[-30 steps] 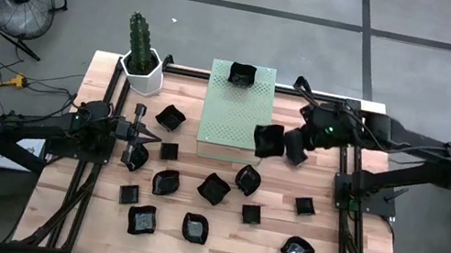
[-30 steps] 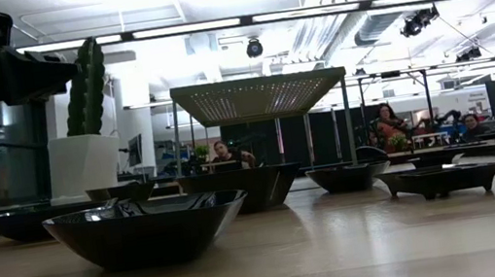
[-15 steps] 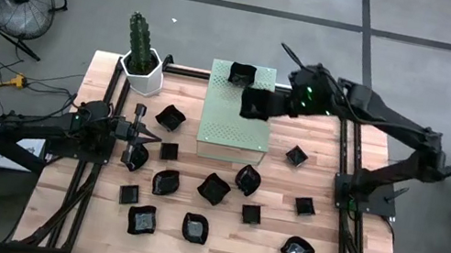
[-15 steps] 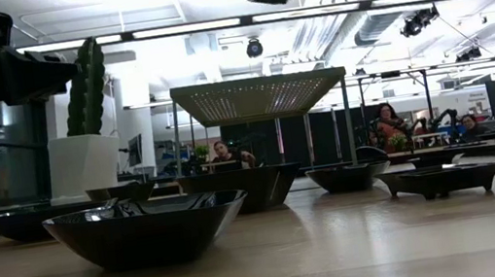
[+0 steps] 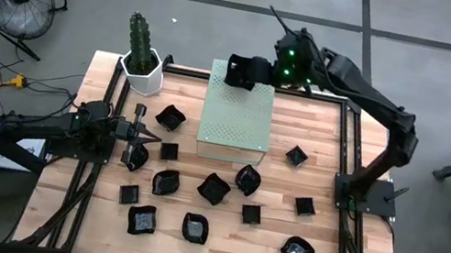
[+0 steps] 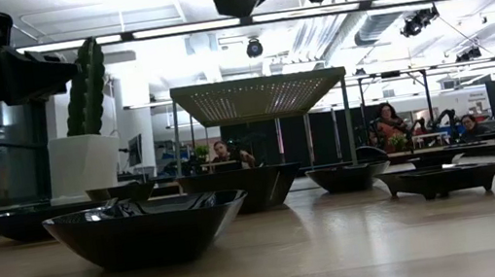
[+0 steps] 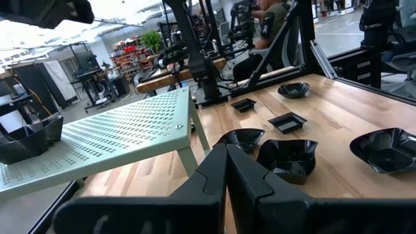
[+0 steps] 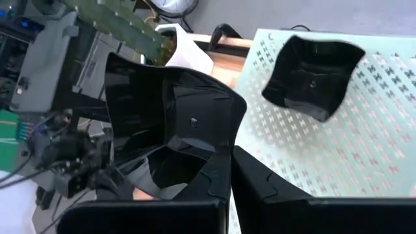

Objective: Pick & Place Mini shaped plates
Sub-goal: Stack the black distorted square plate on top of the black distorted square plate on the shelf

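1. Wooden table (image 5: 297,251) filled the lower middle of your overhead picture, with the pale green perforated block (image 5: 236,119) standing raised at its back middle and the white cactus pot (image 5: 144,73) off its left corner.
2. You had the right gripper (image 5: 259,70) high over the block's far edge, fingers pinched tight on the rim of one wavy black plate (image 8: 172,117); the low view showed that plate (image 6: 234,3) hanging well above the block's top.
3. One plate (image 8: 312,75) already sat on the block's far end, near the one you carried.
4. Your left gripper (image 5: 142,134) waited fully closed and empty, well above the table's left side.
5. About a dozen more plates (image 5: 214,188) lay scattered on the wood in front of the block.
6. My read on handling: they looked stiff, light and glossy, so likely slippery and perhaps chippable. You'd want the rim, pinched squarely across a wall, since the flat bottoms offered nothing to grab.
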`<action>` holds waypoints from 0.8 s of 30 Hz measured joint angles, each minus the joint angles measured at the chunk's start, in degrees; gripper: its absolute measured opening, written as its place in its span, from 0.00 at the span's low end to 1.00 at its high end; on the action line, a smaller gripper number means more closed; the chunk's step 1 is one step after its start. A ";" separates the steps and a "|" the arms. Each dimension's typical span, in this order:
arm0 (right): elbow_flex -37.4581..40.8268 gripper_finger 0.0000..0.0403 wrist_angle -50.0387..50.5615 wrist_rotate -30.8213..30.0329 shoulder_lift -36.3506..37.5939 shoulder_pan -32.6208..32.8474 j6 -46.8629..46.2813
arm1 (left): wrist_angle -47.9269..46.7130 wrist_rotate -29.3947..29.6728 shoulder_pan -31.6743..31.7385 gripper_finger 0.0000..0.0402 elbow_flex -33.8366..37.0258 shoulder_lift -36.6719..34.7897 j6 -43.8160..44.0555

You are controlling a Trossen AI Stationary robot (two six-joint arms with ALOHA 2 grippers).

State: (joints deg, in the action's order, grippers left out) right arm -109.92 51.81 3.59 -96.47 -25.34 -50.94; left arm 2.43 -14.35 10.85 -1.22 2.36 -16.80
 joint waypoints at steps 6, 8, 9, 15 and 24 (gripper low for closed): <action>-3.10 0.00 -0.02 0.45 -3.24 -1.91 -0.04 | 0.01 0.01 0.00 0.01 -0.01 0.01 0.00; -3.18 0.00 0.13 1.04 -3.90 -2.73 -0.02 | 0.01 0.00 -0.02 0.01 -0.01 0.01 0.01; -3.18 0.00 0.19 1.24 -4.15 -3.22 0.00 | 0.00 0.00 0.00 0.01 -0.01 0.01 0.00; -3.18 0.00 0.90 1.32 -5.99 -5.96 -0.02 | 0.01 0.00 0.00 0.01 0.01 0.00 0.02; -3.18 0.00 1.27 1.28 -8.63 -9.21 0.48 | -0.01 0.02 0.00 0.01 0.01 0.01 0.01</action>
State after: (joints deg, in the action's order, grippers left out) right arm -113.10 53.08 4.87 -105.10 -34.55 -50.46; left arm 2.42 -14.33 10.85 -1.22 2.37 -16.78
